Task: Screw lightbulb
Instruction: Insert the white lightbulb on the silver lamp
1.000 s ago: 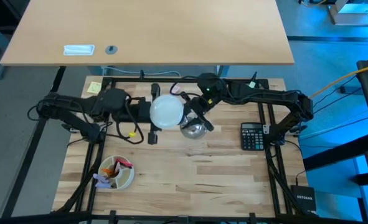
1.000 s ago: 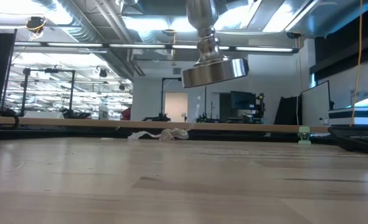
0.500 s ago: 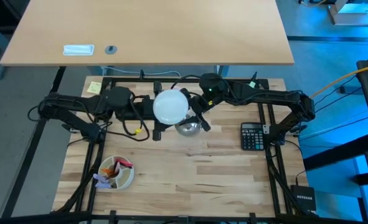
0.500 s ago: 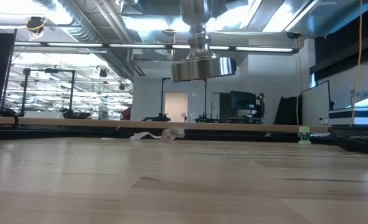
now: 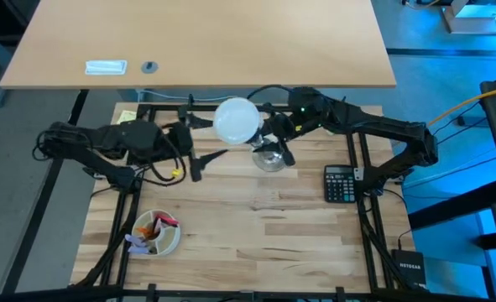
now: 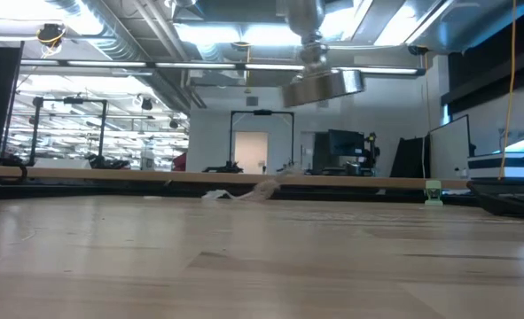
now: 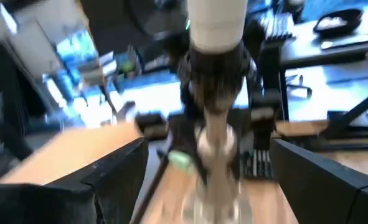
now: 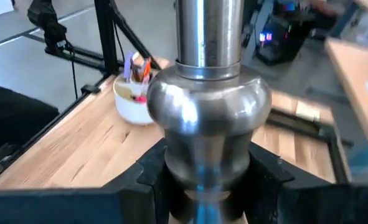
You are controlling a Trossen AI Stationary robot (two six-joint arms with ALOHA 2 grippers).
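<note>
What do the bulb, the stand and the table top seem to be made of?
Bulb: matte white, evenly pale with no glare; frosted glass or plastic, I cannot tell which.
Stand: polished metal, likely steel or chrome plated, since it mirrors the room; the right pincer grips it.
Table top: pale wood in jointed strips with visible grain, like butcher block.

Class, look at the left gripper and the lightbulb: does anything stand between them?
Nothing visible does. The left gripper is open and apart from the lightbulb, which sits in the stand that the right gripper holds above the table. Only open air lies between them.
</note>
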